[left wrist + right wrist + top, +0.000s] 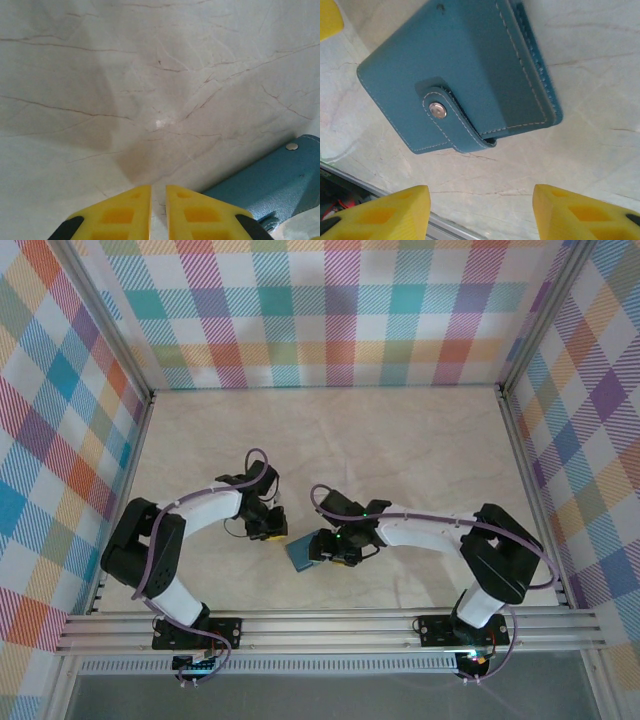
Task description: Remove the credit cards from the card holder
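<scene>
light: bright, even, overhead | shadows: soft grey patch, left-wrist view's left half on the surface [200, 75] | focus: close views slightly soft

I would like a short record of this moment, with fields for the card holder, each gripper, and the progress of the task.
card holder: teal card holder lies closed on the table, clasp tab snapped over
left gripper: left gripper nearly shut, holds nothing, beside the holder
right gripper: right gripper open, holder lies ahead of its fingers, not gripped
credit cards: none visible
progress: holder not yet opened
</scene>
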You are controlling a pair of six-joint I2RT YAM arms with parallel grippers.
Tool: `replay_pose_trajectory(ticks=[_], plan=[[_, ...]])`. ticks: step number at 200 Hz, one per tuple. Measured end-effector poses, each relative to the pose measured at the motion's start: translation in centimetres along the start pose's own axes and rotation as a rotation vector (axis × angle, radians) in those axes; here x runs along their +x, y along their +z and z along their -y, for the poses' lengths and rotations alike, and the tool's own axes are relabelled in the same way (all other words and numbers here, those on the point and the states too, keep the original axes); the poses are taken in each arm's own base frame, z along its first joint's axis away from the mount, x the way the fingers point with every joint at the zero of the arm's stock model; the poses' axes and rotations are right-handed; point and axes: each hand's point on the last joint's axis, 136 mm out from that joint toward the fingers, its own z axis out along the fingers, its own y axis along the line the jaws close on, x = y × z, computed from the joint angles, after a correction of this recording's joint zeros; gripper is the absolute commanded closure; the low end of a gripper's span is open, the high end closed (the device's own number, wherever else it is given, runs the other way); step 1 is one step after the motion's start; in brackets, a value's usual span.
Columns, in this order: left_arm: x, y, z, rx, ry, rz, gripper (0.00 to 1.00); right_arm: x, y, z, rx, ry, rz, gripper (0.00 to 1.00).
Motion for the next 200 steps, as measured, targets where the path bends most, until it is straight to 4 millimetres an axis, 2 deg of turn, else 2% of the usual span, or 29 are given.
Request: replay_pose_trajectory(ticks=[53,93,112,158,176,200], plan=[[1.0,1.2,0.4,0.014,0.028,-0.063,0.84,-0.5,2.7,0.2,-0.007,0.061,-0.026,0.42],[1.6,1.5,0.8,0.017,0.054,-0.061,0.84,-1.6,2.5,0.0,-0.03,0.087,-0.027,0.42],[2.0,1.5,1.0,0.015,0.068,-0.051,0.84,-2.8,2.4,-0.1,-0.037,0.086,-0.013,0.41],[5.5,1.8,1.6,0.026,0.092,-0.082,0.84,-6.3,1.6,-1.0,-0.055,0.04,0.037,0.4],[6.7,1.9,1.7,0.028,0.095,-0.1,0.82,-7.0,1.2,-1.9,-0.072,0.001,0.045,0.41],[7.5,1.8,1.6,0.027,0.077,-0.1,0.82,-7.3,0.5,-2.6,-0.067,-0.039,0.046,0.43]])
